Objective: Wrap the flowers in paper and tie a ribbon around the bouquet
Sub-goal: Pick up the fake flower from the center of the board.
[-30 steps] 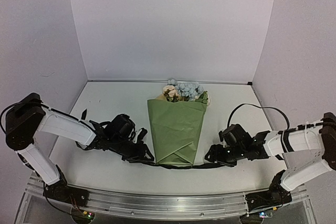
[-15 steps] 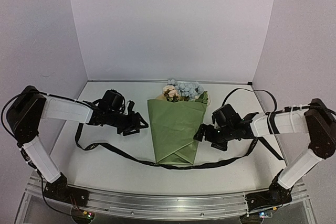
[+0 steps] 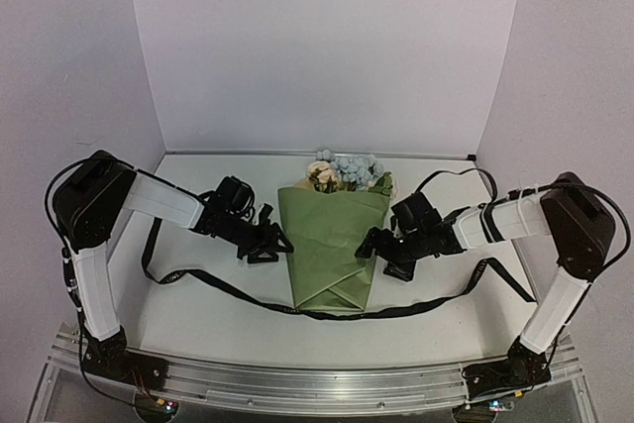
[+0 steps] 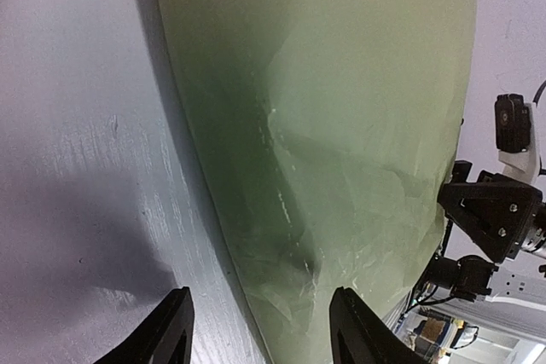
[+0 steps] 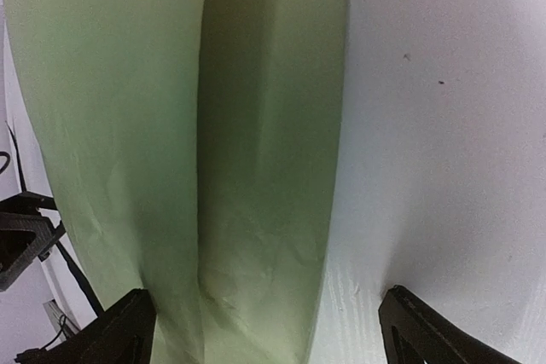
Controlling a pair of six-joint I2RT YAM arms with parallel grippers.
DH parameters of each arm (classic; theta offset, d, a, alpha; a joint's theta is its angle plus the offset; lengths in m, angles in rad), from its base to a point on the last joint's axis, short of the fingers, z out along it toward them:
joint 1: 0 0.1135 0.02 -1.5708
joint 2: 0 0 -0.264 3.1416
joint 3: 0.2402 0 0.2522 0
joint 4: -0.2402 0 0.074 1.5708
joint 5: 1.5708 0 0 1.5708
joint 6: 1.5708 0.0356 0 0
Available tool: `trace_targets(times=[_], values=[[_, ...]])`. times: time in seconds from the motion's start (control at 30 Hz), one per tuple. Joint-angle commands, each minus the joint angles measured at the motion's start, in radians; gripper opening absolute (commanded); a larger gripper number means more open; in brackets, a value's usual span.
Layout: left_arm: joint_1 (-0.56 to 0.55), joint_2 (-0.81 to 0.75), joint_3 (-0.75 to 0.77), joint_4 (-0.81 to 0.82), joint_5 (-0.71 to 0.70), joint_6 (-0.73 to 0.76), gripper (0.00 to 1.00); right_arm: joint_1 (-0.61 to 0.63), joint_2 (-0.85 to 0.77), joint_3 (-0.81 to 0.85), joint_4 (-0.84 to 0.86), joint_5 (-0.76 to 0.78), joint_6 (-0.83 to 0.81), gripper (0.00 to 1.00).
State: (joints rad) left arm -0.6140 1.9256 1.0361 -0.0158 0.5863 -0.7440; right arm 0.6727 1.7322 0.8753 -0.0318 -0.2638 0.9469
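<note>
Pale walls [image 3: 327, 47] box in a white tabletop [image 3: 198, 339] on three sides. The bouquet [image 3: 332, 245] lies flat between my two hands, its narrow tip toward the arm bases and the flowers [image 3: 347, 172] spilling out at the far end, close to the back wall.

My left hand [image 3: 272, 245] sits low just beside the cone's left edge, released and holding nothing. From its wrist camera, the paper [image 4: 341, 125] fills the view ahead, its creased edge running down between the spread fingertips [image 4: 175, 334], with bare tabletop on the outer side.

My right hand [image 3: 376, 250] mirrors it at the cone's right edge, spread wide and also empty. Its wrist camera shows a long fold and the paper's edge between the fingertips [image 5: 128, 334].

The ribbon [image 3: 416, 306] lies slack on the arm-base side of both hands, skirting the cone's tip and looping out to either side. Outward of each hand, open tabletop reaches to the side walls.
</note>
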Motion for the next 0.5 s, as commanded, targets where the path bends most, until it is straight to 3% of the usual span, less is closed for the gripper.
trace_targets(times=[0.0,0.17,0.3,0.47], values=[[0.0,0.03,0.055,0.056,0.054,-0.031,0.53,-0.001,0.069,0.036,0.023,-0.044,0.06,0.85],[-0.008,0.048,0.065,0.079,0.074,-0.052,0.52,-0.001,0.091,0.043,0.053,-0.058,0.102,0.69],[-0.009,0.035,0.075,0.059,0.07,-0.033,0.52,-0.001,0.075,0.057,0.033,-0.048,0.13,0.44],[-0.009,-0.023,0.086,-0.029,0.056,0.019,0.54,-0.001,0.081,0.125,-0.076,-0.064,0.164,0.2]])
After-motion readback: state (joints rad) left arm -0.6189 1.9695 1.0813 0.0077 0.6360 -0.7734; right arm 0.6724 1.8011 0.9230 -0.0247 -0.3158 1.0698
